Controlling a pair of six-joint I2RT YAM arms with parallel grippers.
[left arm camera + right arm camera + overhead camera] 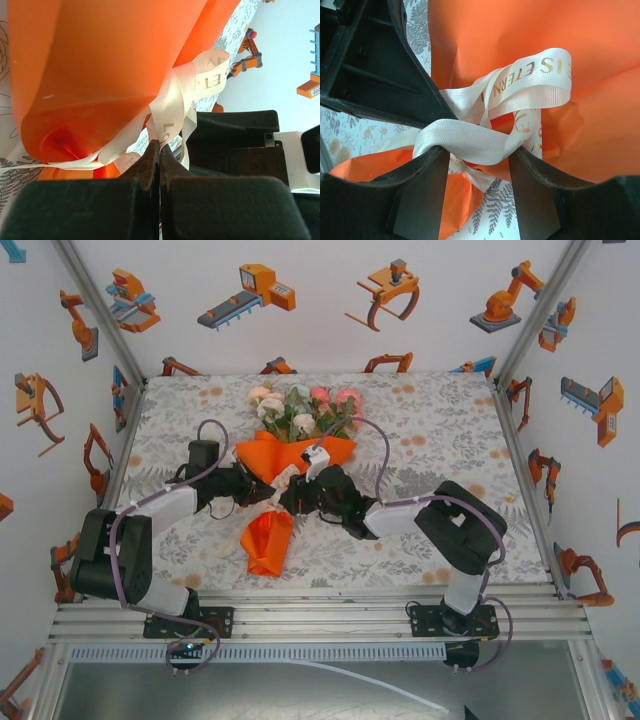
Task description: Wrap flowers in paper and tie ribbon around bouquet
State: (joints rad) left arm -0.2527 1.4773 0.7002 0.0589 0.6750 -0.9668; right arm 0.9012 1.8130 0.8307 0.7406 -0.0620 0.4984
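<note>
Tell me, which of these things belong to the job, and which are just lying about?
Part of the job: flowers; paper wrapped round them; ribbon; left gripper, shut on the ribbon; right gripper, open, with the ribbon lying across its gap.

Just there: tablecloth; robot stickers on the walls.

The bouquet (268,540) is laid at the middle of the counter (440,430), with its wide end toward the top of the frame and its narrow tip toward the bottom. The flowers (300,408) are set at the wide end, above the paper (290,452). The ribbon (284,480) is looped around the cone's waist. The left pincer (262,495) is placed just left of the waist, and the right pincer (300,492) just right of it. In the left wrist view, the ribbon (172,105) is pinched at the left pincer's tips, lower right of the paper (100,65). In the right wrist view, a strand of it (465,140) is stretched across the right pincer's parted fingers.
</note>
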